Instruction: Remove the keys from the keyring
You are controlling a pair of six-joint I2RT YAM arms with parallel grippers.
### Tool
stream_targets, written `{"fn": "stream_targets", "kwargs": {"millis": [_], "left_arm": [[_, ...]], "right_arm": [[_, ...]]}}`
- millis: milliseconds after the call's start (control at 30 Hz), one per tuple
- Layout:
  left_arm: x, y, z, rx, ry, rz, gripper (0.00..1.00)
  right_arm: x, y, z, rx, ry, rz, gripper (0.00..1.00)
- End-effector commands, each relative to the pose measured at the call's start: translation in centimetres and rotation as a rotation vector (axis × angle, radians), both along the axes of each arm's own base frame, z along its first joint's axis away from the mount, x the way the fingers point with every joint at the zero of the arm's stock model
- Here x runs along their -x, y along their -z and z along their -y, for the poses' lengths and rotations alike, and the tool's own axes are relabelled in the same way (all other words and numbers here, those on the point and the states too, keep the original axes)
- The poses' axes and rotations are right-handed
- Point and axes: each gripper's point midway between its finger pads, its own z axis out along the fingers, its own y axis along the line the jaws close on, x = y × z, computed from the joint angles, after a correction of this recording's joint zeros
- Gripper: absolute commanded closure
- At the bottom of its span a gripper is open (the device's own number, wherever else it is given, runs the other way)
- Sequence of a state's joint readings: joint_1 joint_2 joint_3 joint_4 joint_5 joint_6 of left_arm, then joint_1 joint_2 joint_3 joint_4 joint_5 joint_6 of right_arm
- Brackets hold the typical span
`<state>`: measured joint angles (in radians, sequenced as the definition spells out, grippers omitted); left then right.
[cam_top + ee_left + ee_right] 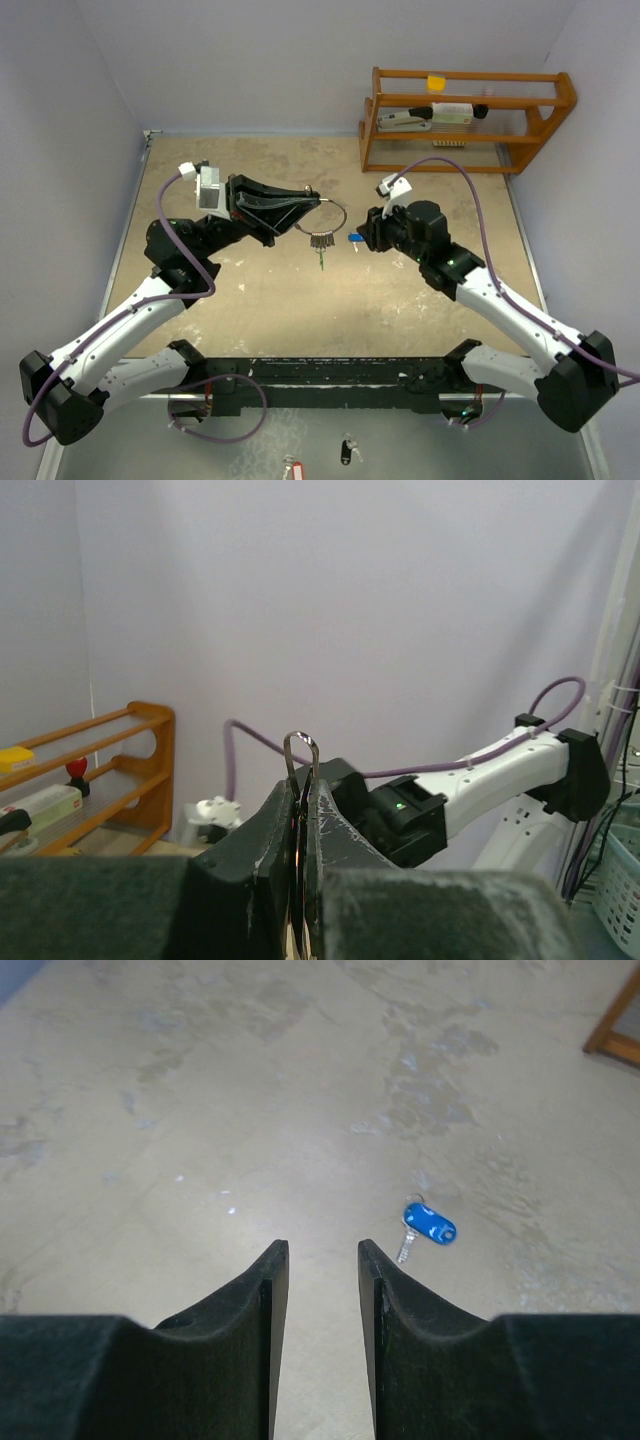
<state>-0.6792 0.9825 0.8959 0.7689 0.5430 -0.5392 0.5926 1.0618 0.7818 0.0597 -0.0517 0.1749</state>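
My left gripper (312, 200) is shut on the keyring (338, 212), a thin silver wire ring held above the table. Small silver pieces (322, 240) and the green-headed key (321, 262) hang from it. In the left wrist view the wire loop (301, 745) sticks up between the closed jaws of the left gripper (302, 785). The blue-headed key (355, 238) lies loose on the table, off the ring. My right gripper (366, 236) is open and empty well above the table. In the right wrist view the blue key (430, 1225) lies just right of the right gripper (322, 1250).
A wooden rack (465, 115) with small items stands at the back right. A black-tagged key (347, 450) and a red-tagged key (291, 468) lie in front of the arm bases. Walls close in the left, back and right sides.
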Motion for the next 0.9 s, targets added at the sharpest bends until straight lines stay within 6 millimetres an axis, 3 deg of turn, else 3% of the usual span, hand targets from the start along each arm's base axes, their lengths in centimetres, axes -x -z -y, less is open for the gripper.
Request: {"fn": "stream_targets", "kwargs": {"millis": [0,133,333,400,500,867], "left_arm": [[-1.5,-2.2,-0.7,0.055,-0.092,0.014,1.00],[-3.6,-1.6,-0.7,0.049,-0.176,-0.026,1.00],[-5.4,-1.2,-0.9,0.038,-0.252,-0.055,1.00],[-5.8,-1.0,-0.8,0.029,-0.268,-0.064,1.00],[-6.5,-0.6,-0.9,0.018,-0.298,-0.084,1.00],[-7.0,-0.5,-1.1,0.009,-0.327,-0.096,1.00]], "right_arm": [[2.9,-5.1,-1.9,-0.180,-0.162,0.146,0.63],[5.1,-7.5,-2.1,-0.254,-0.234,0.271,0.59],[6.4,-8.7,-2.2,-0.261,-0.250,0.382,0.49],[6.8,-8.9,-2.7,-0.248,-0.259,0.423,0.44],[7.3,-9.1,-4.1,-0.218,-0.269,0.471,0.43],[6.1,-10.6,-6.3,-0.198,-0.233,0.578,0.42]]}}
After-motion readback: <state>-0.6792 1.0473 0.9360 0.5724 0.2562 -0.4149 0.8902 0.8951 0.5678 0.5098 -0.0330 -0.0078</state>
